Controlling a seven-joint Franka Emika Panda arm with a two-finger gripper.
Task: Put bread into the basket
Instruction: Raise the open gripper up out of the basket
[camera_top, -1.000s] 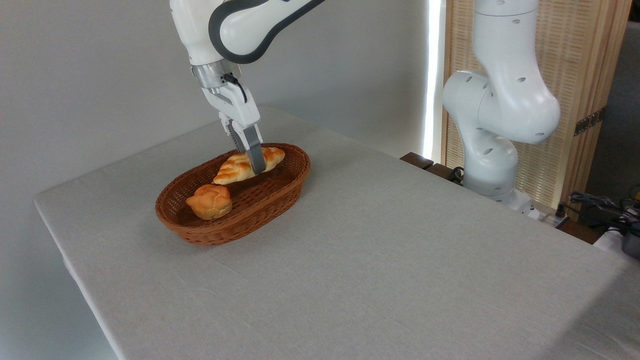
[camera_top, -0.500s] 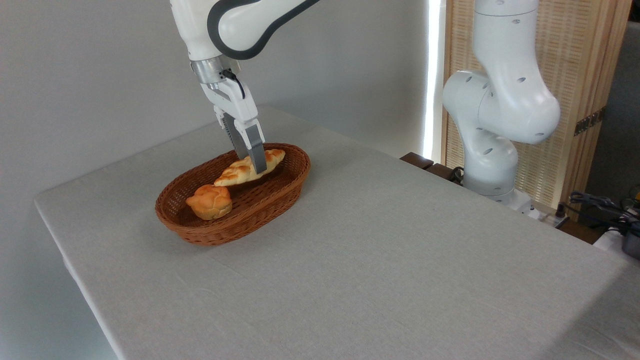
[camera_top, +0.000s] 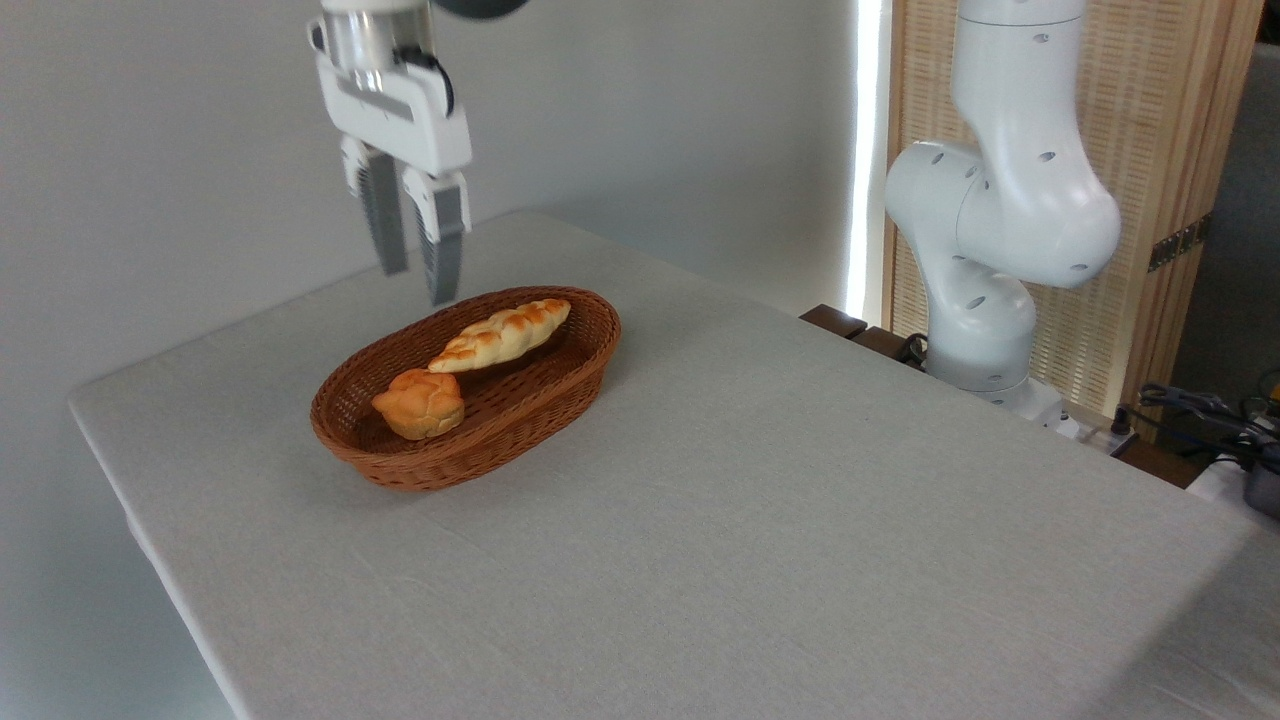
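The bread (camera_top: 503, 334), a long braided golden loaf with pointed ends, lies inside the oval reddish-brown wicker basket (camera_top: 560, 385), along its far side and leaning on the rim. My gripper (camera_top: 418, 285) hangs open in the air above and to the left of the basket's far end, its two grey fingers apart with nothing between them. It is clear of the loaf.
A small round knobbly orange bun (camera_top: 420, 402) sits in the basket's near left end. The arm's white base (camera_top: 985, 300) stands at the table's right back edge, with cables and a dark object (camera_top: 1225, 425) beyond. The table's left edge (camera_top: 150, 540) is near the basket.
The gripper let go of the bread, opened, and rose up and to the left, away from the basket. The loaf stayed in the basket.
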